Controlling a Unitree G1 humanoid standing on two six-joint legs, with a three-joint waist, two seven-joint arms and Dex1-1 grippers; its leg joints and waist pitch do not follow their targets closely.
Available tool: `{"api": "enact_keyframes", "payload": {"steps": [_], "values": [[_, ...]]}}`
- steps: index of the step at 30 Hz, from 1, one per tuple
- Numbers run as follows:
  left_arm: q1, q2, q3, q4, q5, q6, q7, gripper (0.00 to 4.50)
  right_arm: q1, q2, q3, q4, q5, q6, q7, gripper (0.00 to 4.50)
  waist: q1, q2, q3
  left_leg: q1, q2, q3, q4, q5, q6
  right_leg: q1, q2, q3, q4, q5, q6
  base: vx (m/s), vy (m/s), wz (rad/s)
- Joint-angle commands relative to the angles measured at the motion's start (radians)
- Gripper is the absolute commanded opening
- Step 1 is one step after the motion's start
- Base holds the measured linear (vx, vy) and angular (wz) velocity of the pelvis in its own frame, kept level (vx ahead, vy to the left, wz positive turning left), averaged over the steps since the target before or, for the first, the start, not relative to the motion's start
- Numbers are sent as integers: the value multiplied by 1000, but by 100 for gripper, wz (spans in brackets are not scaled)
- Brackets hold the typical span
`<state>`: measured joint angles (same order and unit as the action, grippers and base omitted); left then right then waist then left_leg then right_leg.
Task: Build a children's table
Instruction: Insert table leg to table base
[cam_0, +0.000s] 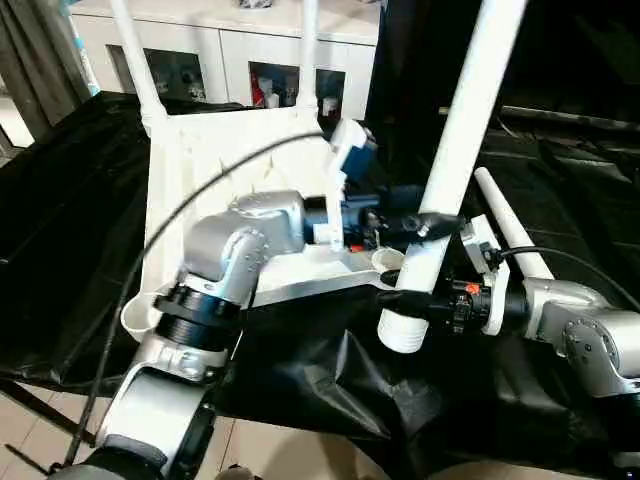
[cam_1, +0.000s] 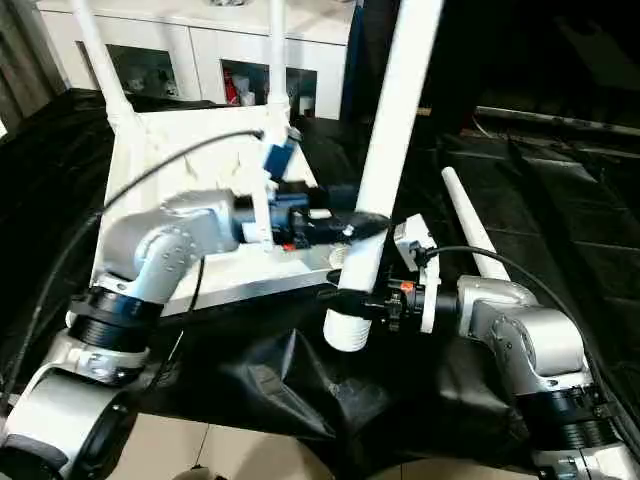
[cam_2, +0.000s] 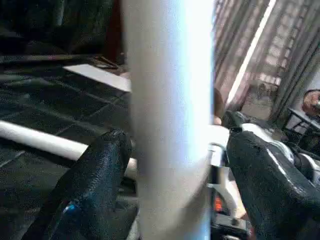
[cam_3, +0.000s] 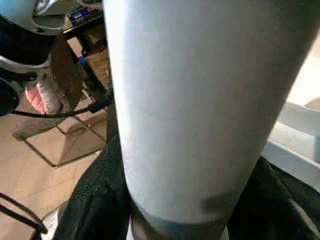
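The white tabletop lies underside up on the black cloth, with two legs standing in its far corner sockets. A third leg stands tilted beside the near right corner socket. My right gripper is shut on that leg just above its thick lower end. My left gripper reaches across higher up. Its fingers straddle the leg with a gap showing on one side, so it is open. A fourth leg lies on the cloth to the right.
A white cabinet stands behind the table. A black cable arcs over my left forearm and the tabletop. The black cloth hangs over the table's front edge, and pale floor shows below.
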<state>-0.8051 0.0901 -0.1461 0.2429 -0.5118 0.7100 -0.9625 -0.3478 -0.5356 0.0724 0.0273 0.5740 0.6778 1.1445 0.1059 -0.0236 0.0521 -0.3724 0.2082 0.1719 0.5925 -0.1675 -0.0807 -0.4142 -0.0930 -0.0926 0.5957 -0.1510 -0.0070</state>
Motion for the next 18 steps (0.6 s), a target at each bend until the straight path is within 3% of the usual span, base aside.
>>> {"api": "enact_keyframes", "payload": {"steps": [1, 5, 6, 7, 11, 18], "values": [[-28, -13, 5, 9, 1, -7, 18, 354, -5, -21, 7, -32, -9, -1, 13, 191, 7, -18, -72, 2, 13, 3, -61, -182, 48, 65, -44, 38, -76, -317, -143, 0, 0, 0], [-26, -24, 20, -14, -35, 15, 9, 354, -4, -24, 14, -28, -14, -6, 15, 191, 9, -18, -73, 1, 14, 3, -59, -169, 54, 66, -45, 39, -71, -278, -166, 0, 0, 0], [-25, -31, 26, -33, -47, 35, 11, 325, -6, -25, 19, -23, -19, -10, 17, 191, 11, -17, -72, 2, 14, 4, -59, -173, 54, 66, -46, 39, -70, -276, -175, 0, 0, 0], [-27, -33, 27, -37, -50, 42, 17, 325, -7, -24, 21, -22, -21, -11, 17, 191, 12, -17, -72, 3, 15, 4, -60, -176, 53, 65, -47, 39, -70, -280, -177, 0, 0, 0], [-31, -40, 37, -36, -56, 47, 33, 285, -14, -20, 26, -14, -29, -20, 10, 191, 12, -15, -70, 3, 14, 4, -60, -192, 50, 65, -47, 38, -75, -316, -163, 0, 0, 0], [-25, -63, 49, -40, -58, 45, 78, 227, -24, -15, 34, -3, -40, -30, 13, 191, 12, -23, -70, 3, 15, 3, -61, -191, 49, 64, -46, 37, -77, -342, -142, 0, 0, 0]]}}
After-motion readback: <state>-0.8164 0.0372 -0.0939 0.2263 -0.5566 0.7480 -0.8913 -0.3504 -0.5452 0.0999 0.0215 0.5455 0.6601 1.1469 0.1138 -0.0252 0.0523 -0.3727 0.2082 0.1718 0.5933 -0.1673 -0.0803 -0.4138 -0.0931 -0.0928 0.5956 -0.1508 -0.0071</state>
